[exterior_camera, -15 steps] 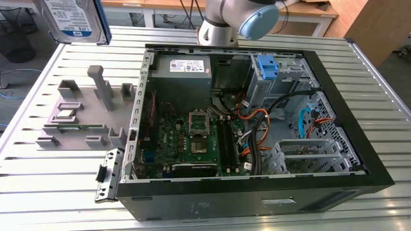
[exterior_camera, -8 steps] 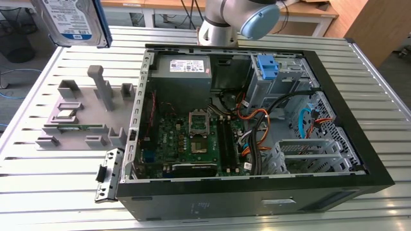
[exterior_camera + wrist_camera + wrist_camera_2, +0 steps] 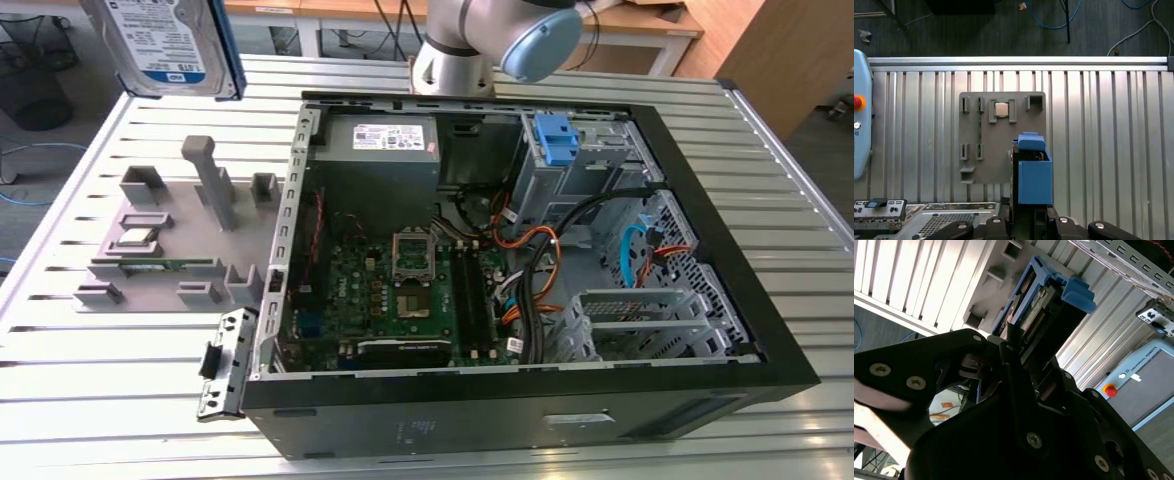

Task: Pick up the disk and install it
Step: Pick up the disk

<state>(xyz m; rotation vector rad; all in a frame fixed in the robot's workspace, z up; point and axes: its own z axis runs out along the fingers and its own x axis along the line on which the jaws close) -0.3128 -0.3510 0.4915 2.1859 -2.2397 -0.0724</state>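
One disk [image 3: 160, 45] in play, up in the air and clear of the tabletop [image 3: 787, 180], at about 10 o'clock from the open computer case [image 3: 534, 420] in the exterior view. Label face toward that camera, blue rails along its edges. Fingers [image 3: 1013, 365] clenched on the disk, grasping it at one end; in the second wrist view a blue rail tab [image 3: 1079, 292] sticks out at the far end.

In the first wrist view the disk is edge-on, hanging over the grey fixture plate [image 3: 999, 160], not touching it. Plate lies on the slatted tabletop just beside the case, at its 9 o'clock in the exterior view. A square chip [image 3: 1001, 109] sits in one of its pockets, and a thin green board [image 3: 978, 125] stands edge-up in a slot near it.

Inside the case — motherboard [image 3: 400, 280] on the floor, bare blue bracket [image 3: 554, 135] at 1 o'clock, orange cables [image 3: 530, 238] near the middle. Arm [image 3: 467, 40] stands at the case's 12 o'clock. Light-blue pendant [image 3: 860, 145] with a red button sits well apart from the plate.
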